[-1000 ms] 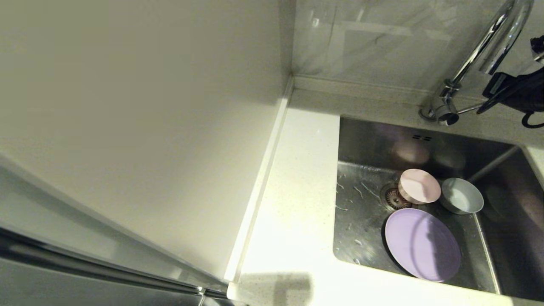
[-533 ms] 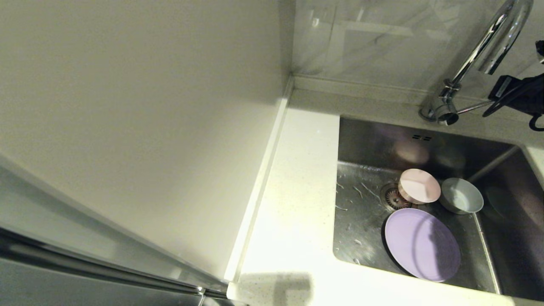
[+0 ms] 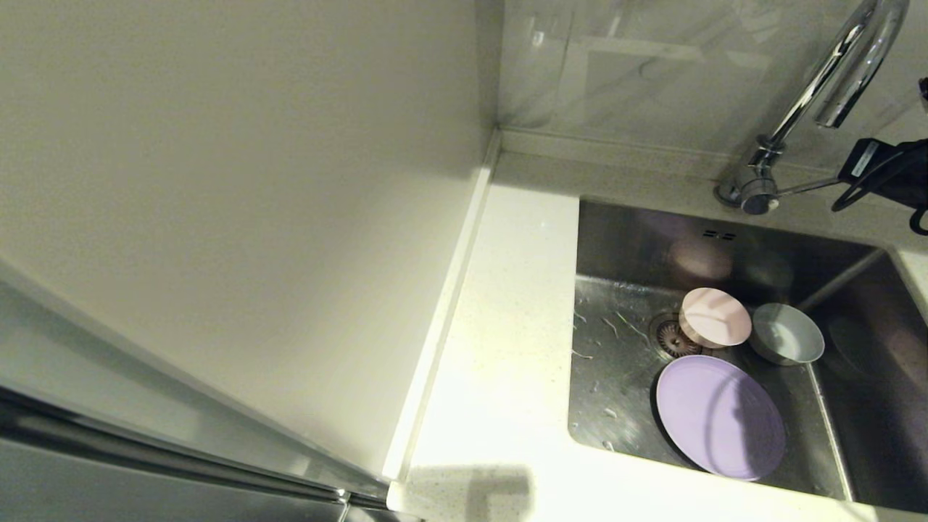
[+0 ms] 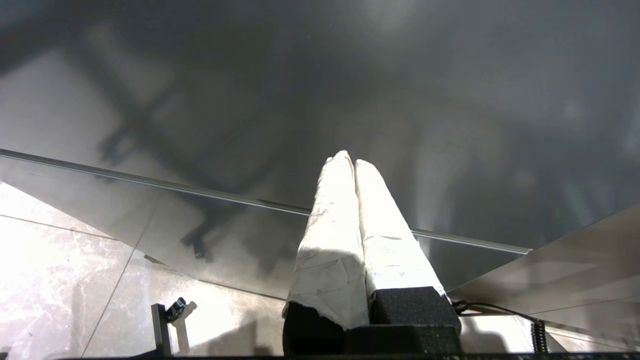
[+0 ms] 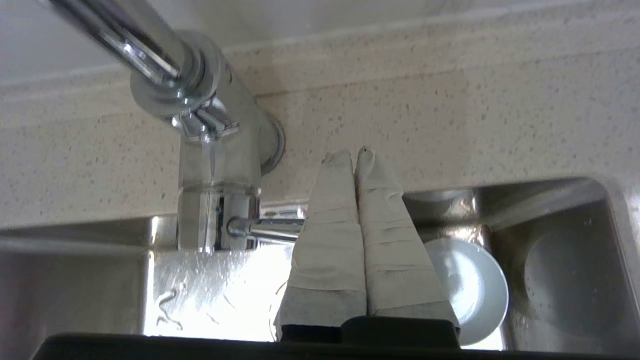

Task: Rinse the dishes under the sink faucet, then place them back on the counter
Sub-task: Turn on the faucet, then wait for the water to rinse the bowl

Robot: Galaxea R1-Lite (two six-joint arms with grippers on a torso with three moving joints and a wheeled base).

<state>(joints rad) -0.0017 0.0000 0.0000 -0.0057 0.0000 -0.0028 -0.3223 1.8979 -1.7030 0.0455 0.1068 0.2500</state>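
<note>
Sink [image 3: 616, 239]: brushed stainless steel, dull sheen, wet streaks across floor.
Faucet [image 3: 834, 72]: polished chrome, mirror-glossy; thin lever [image 5: 272, 231] same finish.
Counter [image 3: 507, 326]: white stone-like, finely speckled, smooth.
Pink bowl [image 3: 716, 317], blue-green bowl [image 3: 786, 333], lilac plate [image 3: 720, 417]: matt, plastic-looking, smooth.
Backsplash [image 3: 652, 65]: glossy, faintly veined, marble-like, reflective.
Wall panel [image 3: 239, 203]: plain cream, matt, smooth.
Right gripper [image 5: 350, 155] and left gripper [image 4: 348, 159]: fingers wrapped in off-white tape-like cloth, creased, matt; black grainy base blocks.
Floor tiles [image 4: 50, 280]: glossy, marbled.

Pink bowl [image 3: 716, 317], blue-green bowl [image 3: 787, 333], lilac plate [image 3: 721, 417].
</note>
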